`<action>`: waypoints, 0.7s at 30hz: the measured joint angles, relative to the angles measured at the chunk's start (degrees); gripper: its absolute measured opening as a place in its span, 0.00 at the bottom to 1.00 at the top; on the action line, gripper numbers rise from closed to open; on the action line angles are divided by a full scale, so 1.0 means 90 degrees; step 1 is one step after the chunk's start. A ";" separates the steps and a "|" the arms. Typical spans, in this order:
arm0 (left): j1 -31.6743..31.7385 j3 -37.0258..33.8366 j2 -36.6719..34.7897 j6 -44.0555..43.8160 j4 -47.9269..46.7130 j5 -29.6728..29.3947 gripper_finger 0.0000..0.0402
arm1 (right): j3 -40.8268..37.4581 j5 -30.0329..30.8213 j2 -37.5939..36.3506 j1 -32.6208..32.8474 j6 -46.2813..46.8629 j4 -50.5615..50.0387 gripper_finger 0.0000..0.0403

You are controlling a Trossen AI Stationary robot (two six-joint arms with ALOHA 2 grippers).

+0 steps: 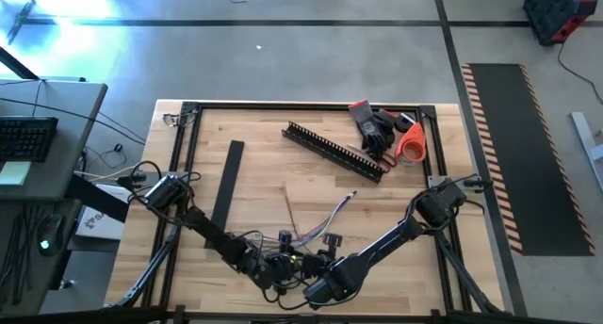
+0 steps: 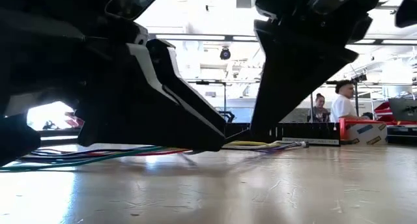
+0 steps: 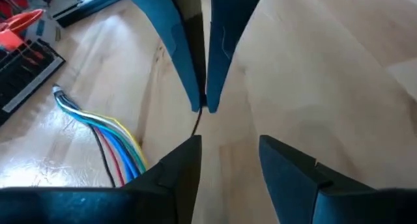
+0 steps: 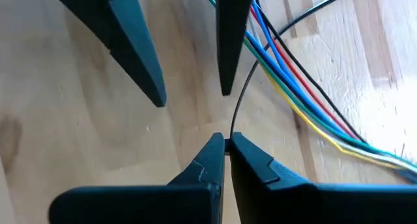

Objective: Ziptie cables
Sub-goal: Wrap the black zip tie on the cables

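The cables [image 1: 320, 220] lie fanned on the wood near the middle of the table. They show as blue, red, yellow, green and black wires [image 4: 306, 97], with light tips [image 3: 57, 92]. Both grippers meet tip to tip at the table's near edge. My right gripper [image 4: 227, 140] is shut on a thin black strand [image 4: 242, 94]; I cannot tell whether it is a wire or a tie. My left gripper [image 3: 229, 142] is open and faces it. The strand runs beside one left finger [image 4: 225, 68], and touch cannot be told. My right gripper pinches the thin black strand between its two fingertips, at a point [image 4: 228, 134] along the strand's length. The fingers point slanting down toward the table. The strand leads away from the tips toward the coloured wires, slack and curved.
A black comb-toothed channel [image 1: 334, 153] lies slanted toward the far right. A flat black strip [image 1: 226, 185] lies on the left. Gloves and an orange tool [image 1: 391, 134] sit in the far right corner. A metal frame [image 1: 188, 112] rims the board. People [image 2: 342, 101] stand in the room beyond.
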 joint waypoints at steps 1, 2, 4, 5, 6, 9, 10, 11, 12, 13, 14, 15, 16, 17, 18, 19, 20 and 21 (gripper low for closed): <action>0.0033 0.0000 0.0016 0.0040 0.0016 0.0010 0.35 | 0.0000 0.0003 0.0000 -0.0013 -0.0032 0.0028 0.00; 0.0075 0.0000 0.0043 0.0088 0.0020 -0.0001 0.34 | 0.0000 0.0006 0.0000 -0.0023 -0.0053 0.0051 0.00; 0.0159 0.0000 0.0149 0.0126 0.0028 -0.0048 0.34 | -0.0002 0.0004 0.0000 -0.0041 -0.0139 0.0102 0.00; 0.0201 -0.0005 0.0207 0.0081 0.0071 -0.0031 0.34 | -0.0002 0.0004 0.0000 -0.0050 -0.0166 0.0149 0.00; 0.0231 0.0004 0.0246 0.0111 0.0118 -0.0030 0.34 | -0.0002 0.0011 0.0000 -0.0057 -0.0195 0.0191 0.00; 0.0295 0.0014 0.0355 0.0050 0.0332 -0.0044 0.34 | -0.0002 0.0011 0.0000 -0.0060 -0.0202 0.0216 0.00; 0.0295 0.0015 0.0373 0.0060 0.0384 -0.0056 0.33 | -0.0002 0.0011 0.0000 -0.0060 -0.0202 0.0214 0.00; 0.0295 0.0015 0.0380 0.0094 0.0425 -0.0064 0.32 | -0.0002 0.0011 0.0000 -0.0060 -0.0201 0.0212 0.00; 0.0295 0.0015 0.0381 0.0136 0.0444 -0.0071 0.31 | -0.0002 0.0010 0.0000 -0.0060 -0.0197 0.0212 0.00; 0.0295 0.0015 0.0381 0.0157 0.0452 -0.0073 0.29 | -0.0002 0.0005 0.0000 -0.0059 -0.0179 0.0211 0.00; 0.0295 0.0012 0.0383 0.0160 0.0467 -0.0071 0.27 | -0.0002 -0.0002 0.0000 -0.0057 -0.0163 0.0213 0.00; 0.0295 0.0012 0.0386 0.0152 0.0481 -0.0068 0.24 | -0.0002 -0.0011 0.0000 -0.0055 -0.0149 0.0213 0.00; 0.0295 0.0010 0.0389 0.0126 0.0492 -0.0068 0.21 | -0.0002 -0.0018 0.0000 -0.0057 -0.0151 0.0213 0.00; 0.0295 0.0010 0.0393 0.0096 0.0493 -0.0068 0.18 | -0.0002 -0.0028 0.0000 -0.0057 -0.0151 0.0217 0.00; 0.0295 0.0010 0.0393 0.0080 0.0493 -0.0061 0.14 | -0.0002 -0.0023 0.0002 -0.0057 -0.0141 0.0224 0.00; 0.0295 0.0007 0.0394 0.0048 0.0495 -0.0061 0.10 | -0.0002 -0.0009 0.0002 -0.0057 -0.0137 0.0237 0.00; 0.0295 0.0003 0.0398 -0.0010 0.0500 -0.0059 0.07 | -0.0002 0.0000 0.0002 -0.0057 -0.0138 0.0249 0.01; 0.0295 0.0002 0.0400 -0.0050 0.0498 -0.0049 0.03 | -0.0002 0.0013 0.0002 -0.0057 -0.0139 0.0247 0.02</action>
